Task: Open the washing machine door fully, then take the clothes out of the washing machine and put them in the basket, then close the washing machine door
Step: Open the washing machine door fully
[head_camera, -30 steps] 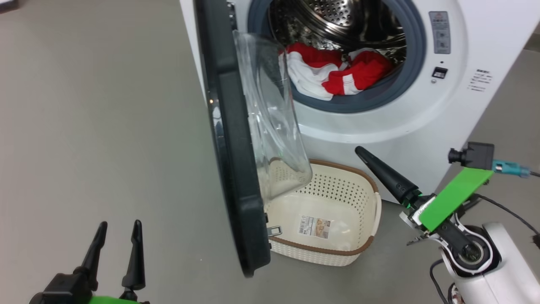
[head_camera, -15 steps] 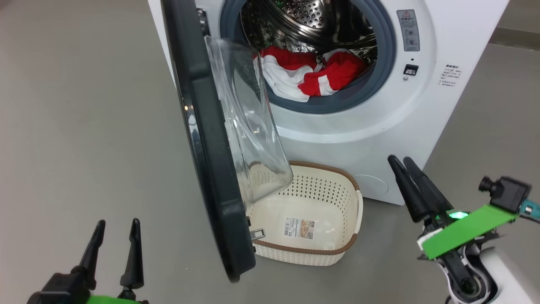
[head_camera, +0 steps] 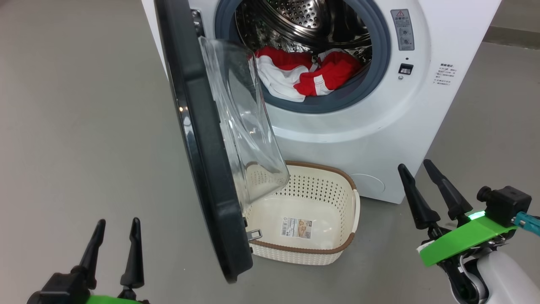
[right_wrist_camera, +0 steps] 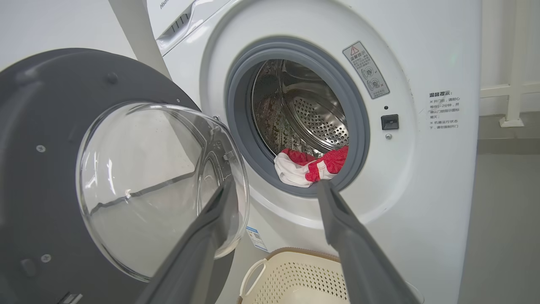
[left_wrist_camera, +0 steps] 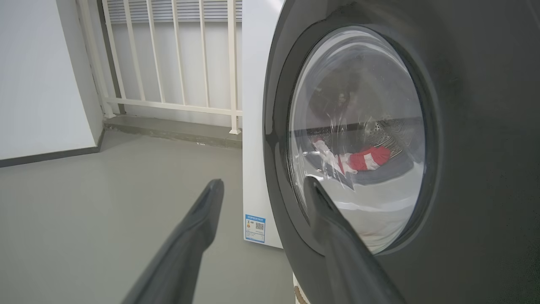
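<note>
The white washing machine stands ahead with its round door swung out toward me, the clear glass bowl facing right. Red and white clothes lie at the drum's front lip. The cream basket sits on the floor below the opening, partly under the door. My left gripper is open at the lower left, outside the door. My right gripper is open at the lower right, right of the basket, pointing at the drum.
Grey floor spreads wide to the left of the door and to the right of the machine. In the left wrist view a white railing and a white wall stand behind the machine.
The head view has shifted, so the machine sits further left in it. My right gripper has swung from pointing up-left to pointing up, and moved lower right, away from the basket. The left gripper is unmoved.
</note>
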You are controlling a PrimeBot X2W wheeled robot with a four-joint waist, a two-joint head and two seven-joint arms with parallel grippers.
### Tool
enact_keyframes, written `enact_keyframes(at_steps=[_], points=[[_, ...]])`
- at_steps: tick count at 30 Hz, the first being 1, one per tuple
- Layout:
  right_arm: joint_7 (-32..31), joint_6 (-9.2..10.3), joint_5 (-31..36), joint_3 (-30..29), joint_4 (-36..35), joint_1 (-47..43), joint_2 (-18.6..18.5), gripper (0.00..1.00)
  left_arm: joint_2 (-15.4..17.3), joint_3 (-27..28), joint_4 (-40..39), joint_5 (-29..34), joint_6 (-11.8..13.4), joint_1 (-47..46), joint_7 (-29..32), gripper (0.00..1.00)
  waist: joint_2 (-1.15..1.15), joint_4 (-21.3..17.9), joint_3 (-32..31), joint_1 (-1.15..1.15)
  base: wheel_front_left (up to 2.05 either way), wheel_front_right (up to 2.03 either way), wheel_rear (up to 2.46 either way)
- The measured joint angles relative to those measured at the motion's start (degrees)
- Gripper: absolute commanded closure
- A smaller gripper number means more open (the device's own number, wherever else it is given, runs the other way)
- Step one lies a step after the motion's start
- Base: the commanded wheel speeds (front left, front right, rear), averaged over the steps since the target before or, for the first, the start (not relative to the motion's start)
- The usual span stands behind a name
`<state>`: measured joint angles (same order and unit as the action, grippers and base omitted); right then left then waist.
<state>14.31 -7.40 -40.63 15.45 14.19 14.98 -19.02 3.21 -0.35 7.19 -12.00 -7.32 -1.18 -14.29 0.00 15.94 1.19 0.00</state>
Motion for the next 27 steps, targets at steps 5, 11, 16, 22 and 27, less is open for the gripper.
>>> enact_keyframes(at_steps=[5,11,16,22,27], points=[[0.00,0.00,6.27,-1.96,-0.26,-1.66,2.66,0.00,0.01,-0.11,0.02,-0.32,0.00,0.00,0.00,0.00,0.00,0.27,0.14,0.00,0.00,0.00,0.00],[0.00,0.00,7.55,-3.05,0.03,-2.85,3.77,0.00,0.02,-0.23,0.05,-0.36,0.00,-0.01,0.00,0.00,0.00,0.40,-0.02,0.00,0.00,0.00,0.00],[0.00,0.00,8.58,-3.10,0.05,-3.28,4.11,0.00,0.04,-0.23,0.12,-0.37,0.00,-0.01,0.00,0.00,0.00,0.33,-0.12,0.00,0.00,0.00,0.00],[0.00,0.00,8.73,-3.11,0.08,-3.28,4.11,0.00,0.16,-0.23,0.15,-0.38,0.00,-0.01,0.00,0.00,0.00,0.23,-0.25,0.00,0.00,0.00,0.00],[0.00,0.00,8.73,-3.15,0.08,-3.28,4.11,0.00,0.16,-0.22,0.18,-0.77,0.00,-0.01,0.00,0.00,0.00,0.21,-0.27,0.00,0.00,0.00,0.00]])
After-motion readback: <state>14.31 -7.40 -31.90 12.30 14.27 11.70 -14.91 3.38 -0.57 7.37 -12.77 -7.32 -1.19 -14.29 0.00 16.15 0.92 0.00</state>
